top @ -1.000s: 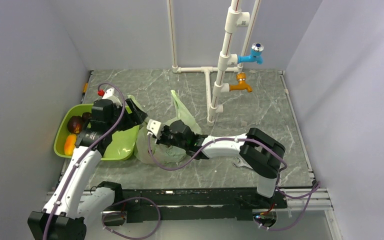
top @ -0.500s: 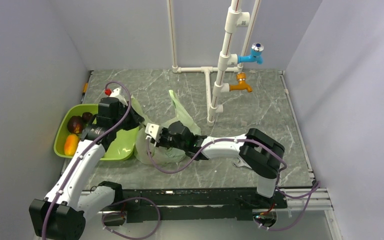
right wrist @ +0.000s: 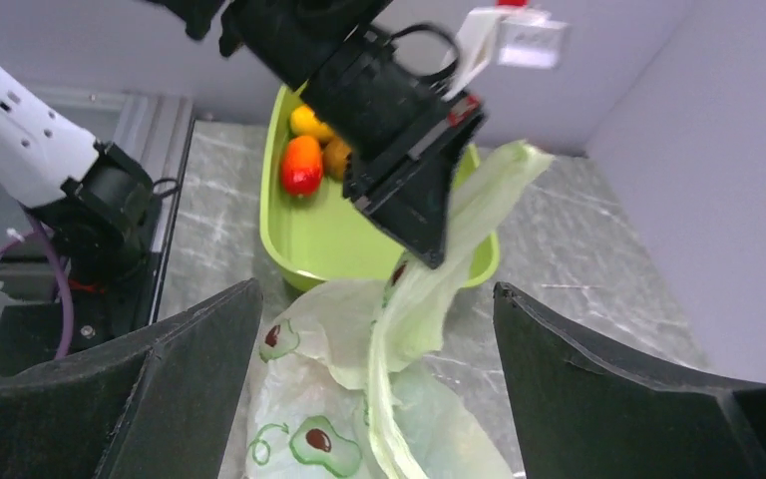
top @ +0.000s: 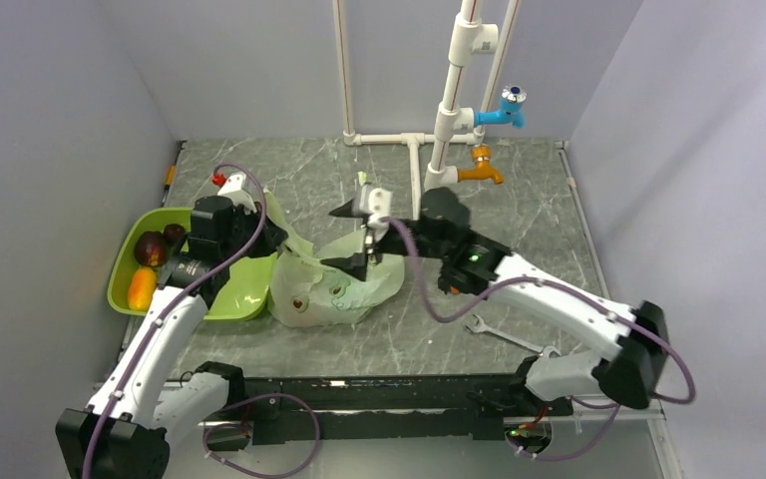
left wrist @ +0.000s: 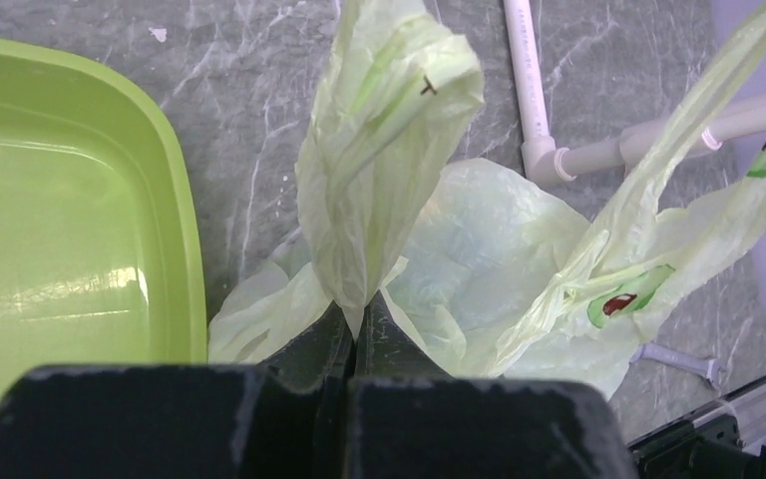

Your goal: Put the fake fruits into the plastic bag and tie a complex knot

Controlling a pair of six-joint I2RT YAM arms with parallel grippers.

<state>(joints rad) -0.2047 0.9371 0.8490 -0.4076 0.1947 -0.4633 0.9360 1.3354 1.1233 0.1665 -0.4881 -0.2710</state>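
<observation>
The pale green plastic bag [top: 334, 287], printed with avocados, lies crumpled on the table just right of the lime tray [top: 244, 297]. My left gripper [top: 269, 233] is shut on one bag handle [left wrist: 384, 150] and holds it up above the bag's body [left wrist: 479, 259]; its fingertips [left wrist: 356, 319] pinch the film. My right gripper [top: 351, 238] hangs open over the bag, and the raised strip of bag [right wrist: 429, 299] runs untouched between its wide-spread fingers [right wrist: 170, 379]. Fake fruits lie in the tray's far-left corner: a maroon one [top: 148, 247], an orange one [top: 140, 287] and a red-orange one [right wrist: 301, 165].
White pipework with a blue tap [top: 504, 108] and an orange tap [top: 481, 172] stands at the back of the table. A metal wrench [top: 504, 334] lies near the front right. Walls enclose the table on three sides.
My right gripper has opened, let go of the bag, and swung up and back to the right. My left gripper has shut on the bag handle and stayed almost in place.
</observation>
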